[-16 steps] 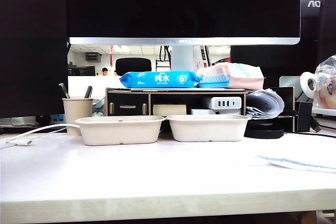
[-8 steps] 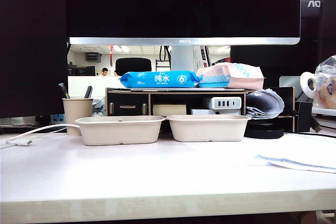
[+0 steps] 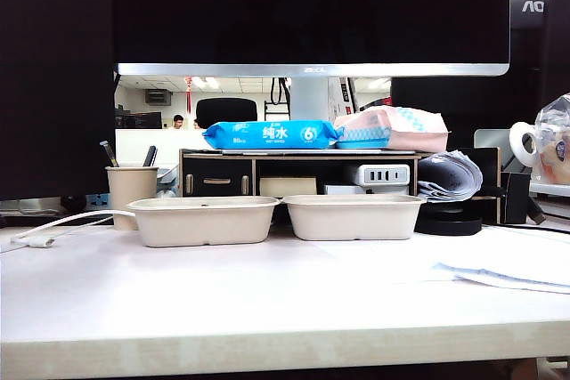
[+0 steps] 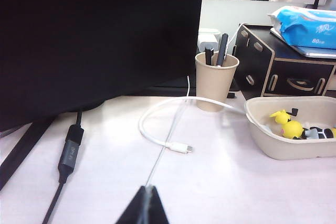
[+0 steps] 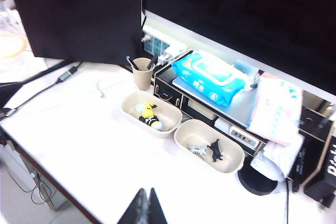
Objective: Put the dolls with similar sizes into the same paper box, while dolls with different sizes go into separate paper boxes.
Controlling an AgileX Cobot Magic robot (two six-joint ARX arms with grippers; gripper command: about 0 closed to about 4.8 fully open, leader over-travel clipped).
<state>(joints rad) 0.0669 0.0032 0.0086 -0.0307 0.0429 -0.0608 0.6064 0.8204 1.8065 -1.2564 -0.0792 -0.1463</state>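
Note:
Two beige paper boxes point(image 3: 203, 220) point(image 3: 353, 216) stand side by side at the back of the white table; from the exterior view their insides and both arms are out of sight. The right wrist view looks down from high above the table's front: the box beside the cup point(image 5: 168, 113) holds the yellow doll point(image 5: 148, 109) and the black-white-yellow doll point(image 5: 153, 122), the other box point(image 5: 195, 129) the grey-white striped doll point(image 5: 198, 151) and the black dog doll point(image 5: 215, 150). My right gripper point(image 5: 146, 192) is shut and empty. My left gripper point(image 4: 148, 190), shut and empty, hangs low over the table, well short of that first box point(image 4: 262, 140).
A beige pen cup point(image 3: 131, 195) and a white cable point(image 3: 53, 224) lie left of the boxes. Behind them are a black organizer point(image 3: 218, 175) with a blue wipes pack point(image 3: 270, 134), a large monitor point(image 3: 303, 6), and a black round base point(image 3: 448, 222). Paper sheets point(image 3: 499, 273) lie at the right.

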